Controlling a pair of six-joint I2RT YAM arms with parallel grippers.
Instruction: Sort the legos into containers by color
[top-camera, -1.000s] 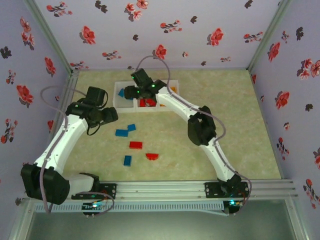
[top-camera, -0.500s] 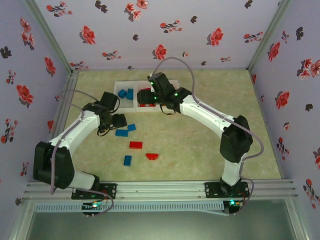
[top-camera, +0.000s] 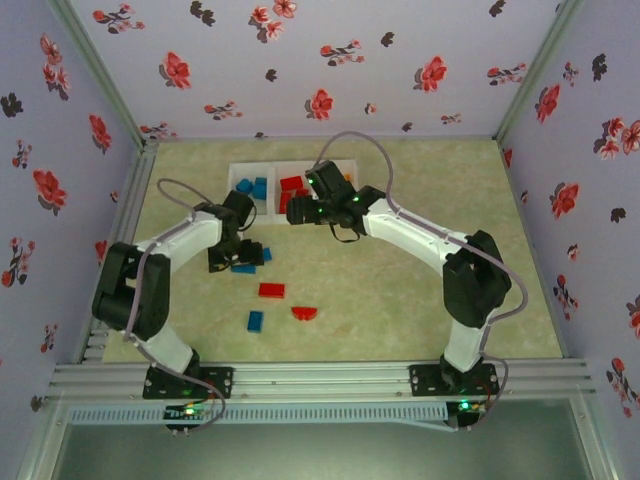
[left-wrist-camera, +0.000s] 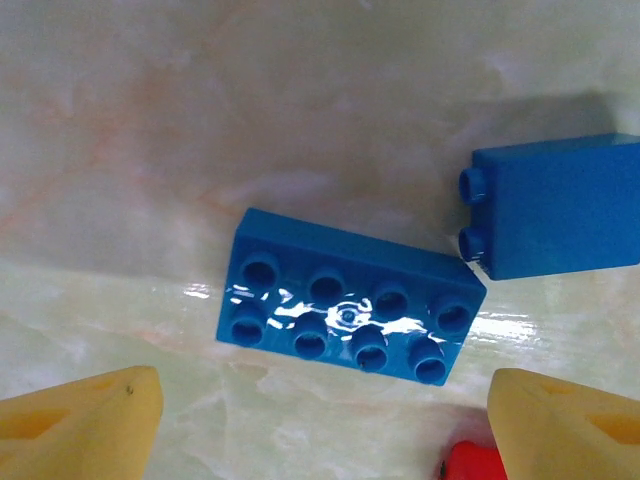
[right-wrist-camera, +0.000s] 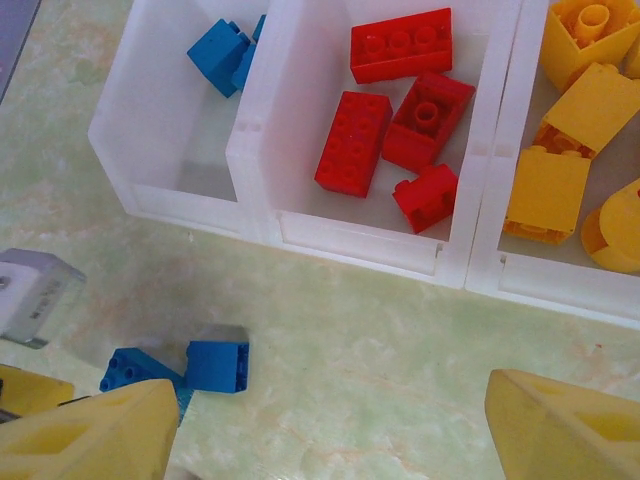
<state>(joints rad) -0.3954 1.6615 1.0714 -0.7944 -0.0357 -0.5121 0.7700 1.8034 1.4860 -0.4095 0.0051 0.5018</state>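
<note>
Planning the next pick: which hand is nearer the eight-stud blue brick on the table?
Left. The left hand hangs directly over the brick; the right hand sits beyond, by the containers.

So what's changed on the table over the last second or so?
The left pincer swung in from beside the containers and now hangs, open, over a loose blue brick. The right pincer pulled back from above the containers to just in front of them, open and empty. The red brick, the small blue brick and the red half-round piece lie where they were.
</note>
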